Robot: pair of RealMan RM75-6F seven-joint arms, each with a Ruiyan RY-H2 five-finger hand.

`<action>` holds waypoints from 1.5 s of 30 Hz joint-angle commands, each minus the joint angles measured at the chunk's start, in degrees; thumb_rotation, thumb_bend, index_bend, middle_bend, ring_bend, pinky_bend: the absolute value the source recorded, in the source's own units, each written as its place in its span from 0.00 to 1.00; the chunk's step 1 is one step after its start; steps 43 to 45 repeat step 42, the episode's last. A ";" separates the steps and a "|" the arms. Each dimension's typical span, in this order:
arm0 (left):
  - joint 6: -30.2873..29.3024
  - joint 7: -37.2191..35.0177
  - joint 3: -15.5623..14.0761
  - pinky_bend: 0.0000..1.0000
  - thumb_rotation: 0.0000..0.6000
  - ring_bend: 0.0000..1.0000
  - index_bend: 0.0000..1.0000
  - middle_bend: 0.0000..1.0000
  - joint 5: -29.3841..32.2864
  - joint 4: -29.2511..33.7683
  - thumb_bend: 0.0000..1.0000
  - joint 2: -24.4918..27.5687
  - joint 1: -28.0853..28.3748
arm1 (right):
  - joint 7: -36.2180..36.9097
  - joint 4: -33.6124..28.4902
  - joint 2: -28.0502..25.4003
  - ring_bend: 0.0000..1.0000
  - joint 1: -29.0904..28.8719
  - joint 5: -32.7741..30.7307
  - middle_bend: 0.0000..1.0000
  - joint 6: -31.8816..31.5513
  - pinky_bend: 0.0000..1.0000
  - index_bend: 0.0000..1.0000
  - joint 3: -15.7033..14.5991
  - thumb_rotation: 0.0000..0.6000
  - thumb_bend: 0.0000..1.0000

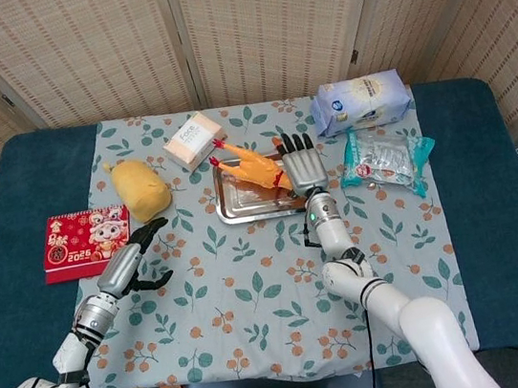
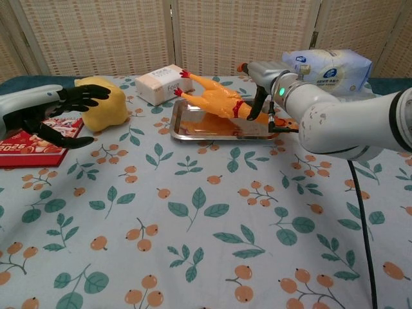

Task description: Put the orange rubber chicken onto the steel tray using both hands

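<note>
The orange rubber chicken (image 1: 251, 168) (image 2: 215, 100) lies slanted across the steel tray (image 1: 253, 216) (image 2: 219, 137), with its head end low by the tray's right side and its feet raised over the far left rim. My right hand (image 1: 303, 164) (image 2: 262, 77) is at the head end, thumb down against the neck and gripping it, while the other fingers stay stretched out. Far from the tray, my left hand (image 1: 140, 256) (image 2: 55, 112) hovers above the cloth near the table's left side, fingers apart and loosely curled around nothing.
A yellow plush (image 1: 140, 186) and a white tissue box (image 1: 193, 138) sit left of the tray. A red 2026 calendar (image 1: 87, 239) lies by my left hand. A blue bag (image 1: 362, 100) and a teal packet (image 1: 384, 159) lie right of the tray.
</note>
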State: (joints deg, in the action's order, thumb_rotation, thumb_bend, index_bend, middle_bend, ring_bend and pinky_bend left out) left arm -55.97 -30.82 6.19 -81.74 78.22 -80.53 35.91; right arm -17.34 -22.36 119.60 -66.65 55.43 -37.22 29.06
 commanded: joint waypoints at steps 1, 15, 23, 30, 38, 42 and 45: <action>-0.37 1.25 0.15 0.01 1.00 0.00 0.00 0.00 0.18 0.97 0.33 0.26 -0.06 | -1.29 -9.59 -5.42 0.00 4.02 -1.26 0.00 -1.22 0.00 0.00 0.05 1.00 0.00; -7.48 15.96 -3.44 0.02 1.00 0.00 0.00 0.00 -1.36 11.01 0.33 9.09 -5.70 | -6.83 -74.81 -41.75 0.00 33.54 13.16 0.00 -30.50 0.00 0.00 -14.41 1.00 0.00; -25.42 27.86 -7.57 0.02 1.00 0.00 0.00 0.00 -5.19 14.33 0.33 12.89 -17.57 | -1.84 -83.63 -55.16 0.00 50.20 31.19 0.00 -45.44 0.00 0.00 -31.17 1.00 0.00; -39.15 30.49 -10.06 0.02 1.00 0.00 0.00 0.00 -6.68 13.19 0.33 12.00 -27.84 | 5.06 -74.79 -56.48 0.00 62.13 36.43 0.00 -58.95 0.00 0.00 -37.29 1.00 0.00; -36.58 25.99 -11.86 0.02 1.00 0.00 0.00 0.00 -8.56 15.55 0.33 16.10 -28.88 | 16.50 -68.47 -56.93 0.00 66.01 36.70 0.00 -63.41 0.00 0.00 -35.63 1.00 0.00; -34.40 25.81 -12.51 0.02 1.00 0.00 0.00 0.00 -9.85 15.97 0.33 16.58 -28.63 | 16.82 -68.03 -56.99 0.00 66.32 37.64 0.00 -62.63 0.00 0.00 -35.28 1.00 0.00; -34.40 25.81 -12.51 0.02 1.00 0.00 0.00 0.00 -9.85 15.97 0.33 16.58 -28.63 | 16.82 -68.03 -56.99 0.00 66.32 37.64 0.00 -62.63 0.00 0.00 -35.28 1.00 0.00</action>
